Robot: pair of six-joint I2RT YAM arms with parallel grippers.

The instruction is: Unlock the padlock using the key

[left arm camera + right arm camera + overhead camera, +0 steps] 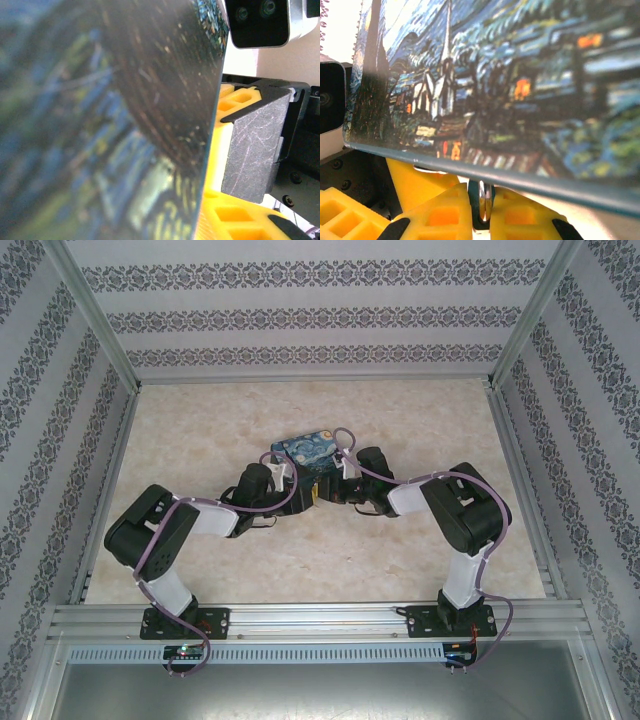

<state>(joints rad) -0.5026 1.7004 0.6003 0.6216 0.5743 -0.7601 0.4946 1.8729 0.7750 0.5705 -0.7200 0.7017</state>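
The dark painted box (303,448) lies mid-table, and both grippers meet at its near edge. My right gripper (481,194) is shut on a thin silvery metal piece, the key (484,203), directly under the box's teal edge (520,177). A dark teal part sits round the key; I cannot tell whether it belongs to the padlock. My left gripper (298,485) presses in from the left. One of its yellow fingers (235,217) lies against the box (100,125); the other is hidden behind the box.
The two wrists nearly touch: the right wrist's camera (260,22) and a grey-padded finger (250,150) are right beside my left fingers. Purple cables (370,472) loop over both arms. Patterned walls (60,440) and aluminium rails (300,618) ring the marble tabletop (200,430).
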